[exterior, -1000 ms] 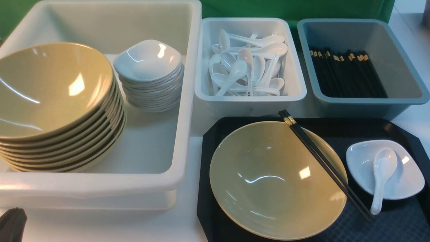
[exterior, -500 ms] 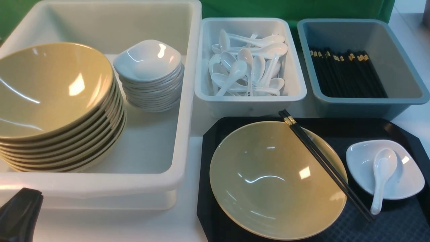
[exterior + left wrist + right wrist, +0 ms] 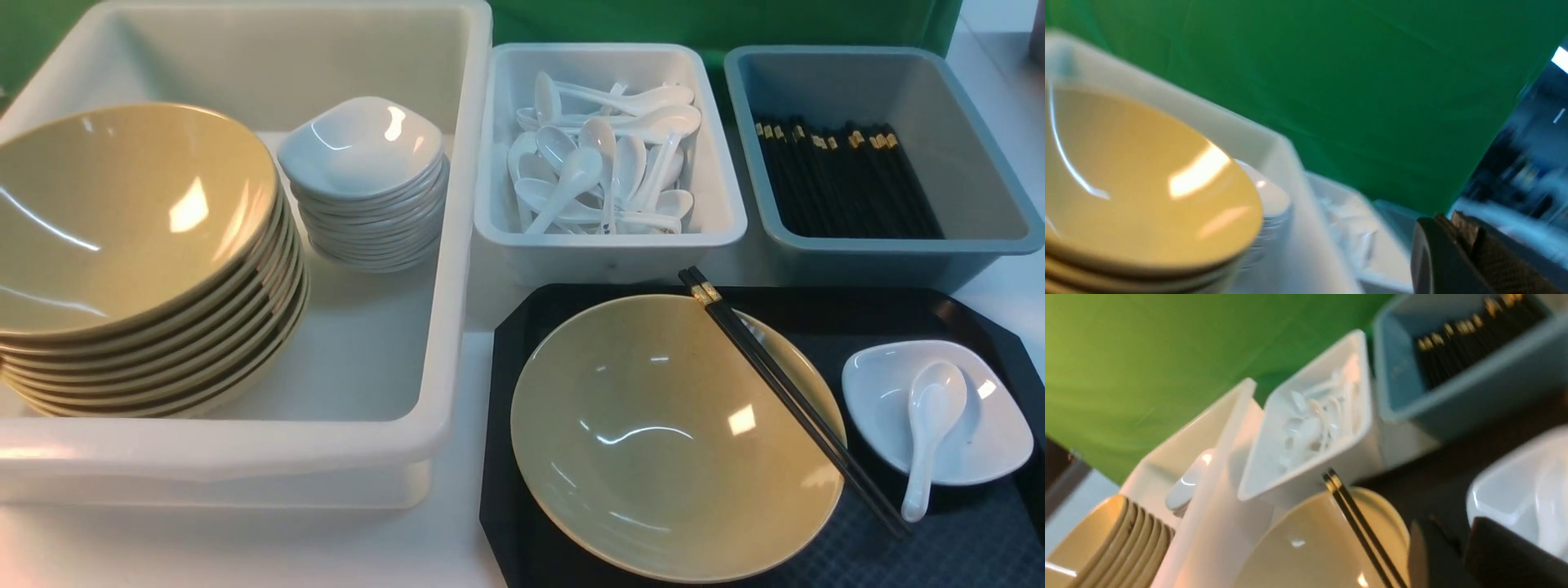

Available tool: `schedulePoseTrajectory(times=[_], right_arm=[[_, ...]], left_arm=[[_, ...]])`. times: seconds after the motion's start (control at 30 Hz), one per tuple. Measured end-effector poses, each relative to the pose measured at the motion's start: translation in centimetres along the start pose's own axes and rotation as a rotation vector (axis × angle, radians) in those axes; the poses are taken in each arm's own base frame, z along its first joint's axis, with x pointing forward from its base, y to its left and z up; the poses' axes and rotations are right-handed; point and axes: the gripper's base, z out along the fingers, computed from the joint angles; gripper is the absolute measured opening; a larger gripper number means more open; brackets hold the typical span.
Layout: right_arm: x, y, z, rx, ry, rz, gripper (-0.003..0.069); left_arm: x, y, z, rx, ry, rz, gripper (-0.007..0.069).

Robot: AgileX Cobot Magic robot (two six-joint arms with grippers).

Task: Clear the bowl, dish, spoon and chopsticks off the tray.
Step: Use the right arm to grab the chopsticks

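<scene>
Green backdrop (image 3: 718, 20), white table (image 3: 245, 547). Only the wrist views catch the grippers.

The big tub (image 3: 457, 245) holds a bowl stack (image 3: 122, 220) and a dish stack (image 3: 359, 147). The middle tub (image 3: 722, 220) holds spoons (image 3: 604, 163), and the blue tub (image 3: 1004, 204) holds spare chopsticks (image 3: 841, 180).

On the tray (image 3: 816, 302), the chopsticks (image 3: 784, 392) lie across the bowl (image 3: 653, 441). To its right, the spoon (image 3: 931, 425) rests in the dish (image 3: 988, 441).

The left gripper (image 3: 1457, 245) is closed and empty near the bowl stack. The right gripper (image 3: 1502, 555) is by the dish, its jaws slightly parted.

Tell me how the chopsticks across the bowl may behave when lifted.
The chopsticks look thin, stiff and glossy, so they may slip or separate in a grip. They lie across the bowl, so a push would probably slide or roll them off.
</scene>
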Motion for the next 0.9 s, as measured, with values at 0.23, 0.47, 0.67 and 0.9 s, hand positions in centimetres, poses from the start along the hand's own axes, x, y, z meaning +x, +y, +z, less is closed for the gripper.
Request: schedulePoseTrajectory(times=[0.23, 0.47, 0.67, 0.9], right_arm=[[-6.7, 5.4, 3.9, 0.008, 0.293, -0.483, 0.0033], [-8.4, 7.1, 9.9, -0.042, 0.857, -0.725, 0.0036], [-5.7, 8.2, 14.0, -0.122, 1.069, -0.838, 0.0036], [-2.4, 9.9, 17.9, -0.043, 1.193, -0.979, 0.0042]], left_arm=[[-4.9, -0.2, 5.0, -0.144, 0.483, 0.328, -0.0011], [-4.8, -0.4, 9.9, -0.089, 0.895, 0.436, -0.0011], [-2.0, -3.9, 13.6, 0.146, 1.119, 0.585, -0.0011], [1.2, -9.3, 16.6, 0.362, 1.147, 0.745, -0.0011]])
